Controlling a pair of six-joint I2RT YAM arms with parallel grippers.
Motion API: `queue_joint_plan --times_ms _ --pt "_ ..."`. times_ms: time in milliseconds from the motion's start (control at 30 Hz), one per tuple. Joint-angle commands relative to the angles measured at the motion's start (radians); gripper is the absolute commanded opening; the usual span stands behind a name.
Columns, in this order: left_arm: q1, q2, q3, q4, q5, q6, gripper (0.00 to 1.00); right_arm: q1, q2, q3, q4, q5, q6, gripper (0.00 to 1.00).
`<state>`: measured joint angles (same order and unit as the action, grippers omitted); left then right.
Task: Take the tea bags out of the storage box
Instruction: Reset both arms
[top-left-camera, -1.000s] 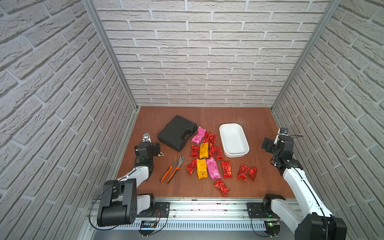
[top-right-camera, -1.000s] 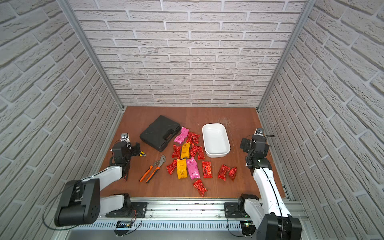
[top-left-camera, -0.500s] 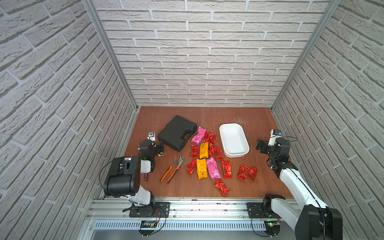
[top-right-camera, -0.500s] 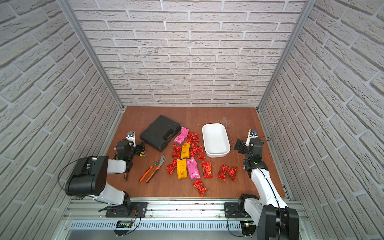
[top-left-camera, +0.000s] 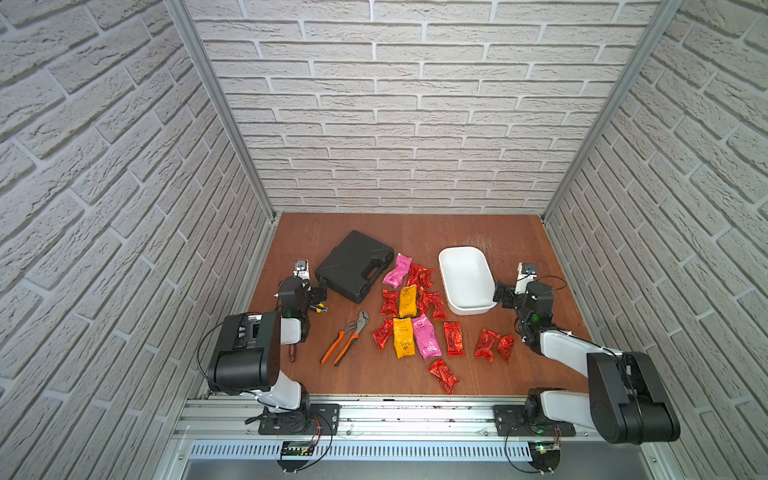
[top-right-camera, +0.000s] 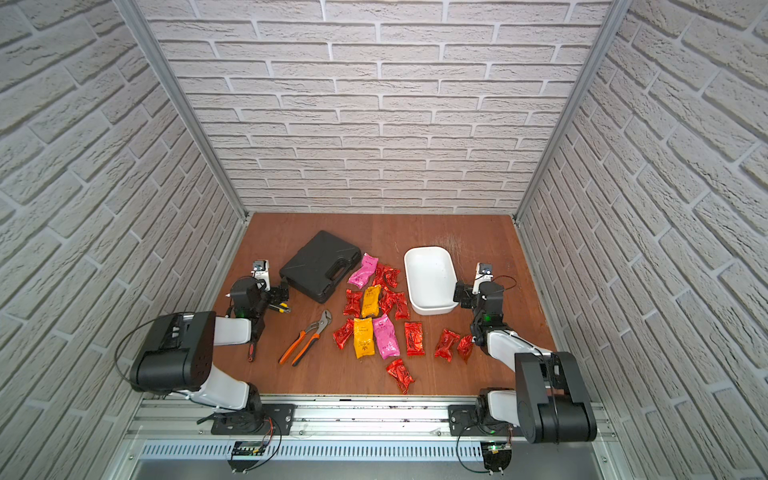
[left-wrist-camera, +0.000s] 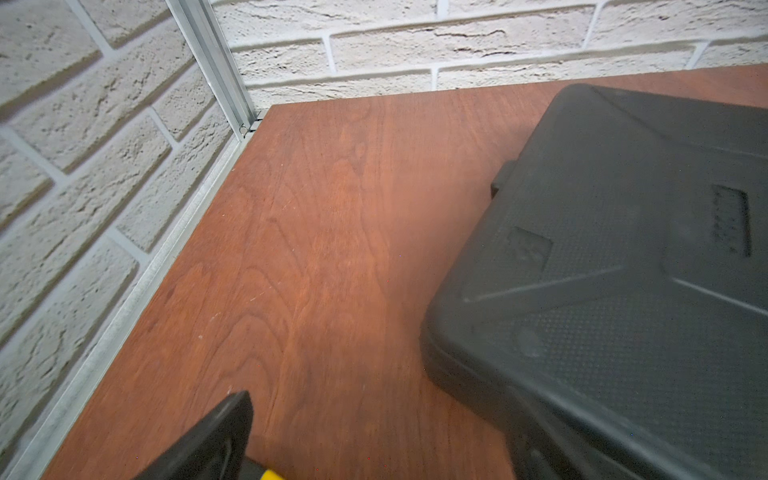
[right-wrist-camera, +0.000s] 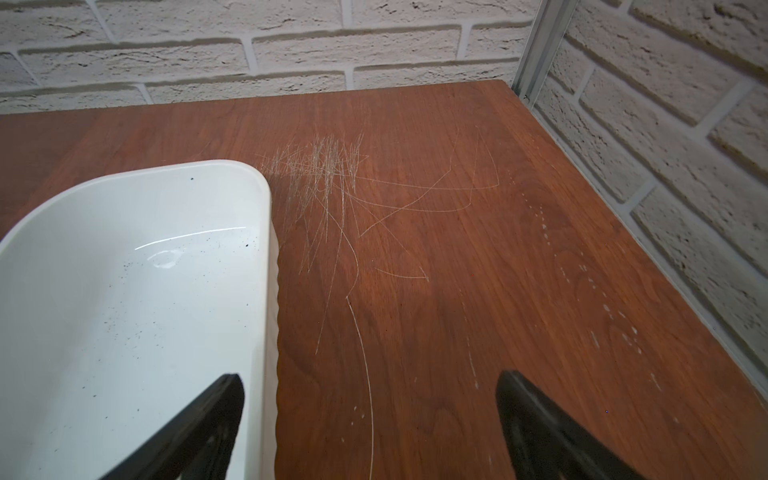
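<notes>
Storage box (top-left-camera: 466, 274) looks empty, tea bags (top-left-camera: 424, 337) all on the worktop (top-left-camera: 374, 232) beside it. My right fingers (right-wrist-camera: 199, 424) are open above its right wall, left fingers (left-wrist-camera: 208, 440) open too. I'd lift straight up, no snagging the rim.

Top views overhead, sharing table (top-left-camera: 415, 232); wrist cams low, close, seemingly facing wall (left-wrist-camera: 457, 41).

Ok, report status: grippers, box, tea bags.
Left gripper open, by case. Right gripper open, at box. Box empty, tea bags on table. Pliers clear of box.
</notes>
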<state>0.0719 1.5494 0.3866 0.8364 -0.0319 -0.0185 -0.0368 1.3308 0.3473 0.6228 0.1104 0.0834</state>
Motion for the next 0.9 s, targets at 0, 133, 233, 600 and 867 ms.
queue_joint_plan --times_ms 0,133,233,600,867 --pt "0.004 -0.001 0.011 0.020 0.009 0.006 0.98 0.028 0.057 -0.008 0.216 -0.001 -0.076 0.99" --pt "0.004 0.000 0.012 0.020 0.010 0.006 0.98 0.074 0.141 -0.014 0.292 0.008 -0.130 0.99" --pt "0.005 0.000 0.012 0.021 0.011 0.005 0.98 0.098 0.158 -0.024 0.325 0.074 -0.136 0.99" --pt "0.004 0.001 0.015 0.017 0.012 0.006 0.98 0.055 0.176 -0.016 0.317 0.150 -0.048 0.99" --pt "0.008 0.003 0.018 0.013 0.016 0.004 0.98 0.054 0.181 0.023 0.253 0.185 -0.034 0.99"
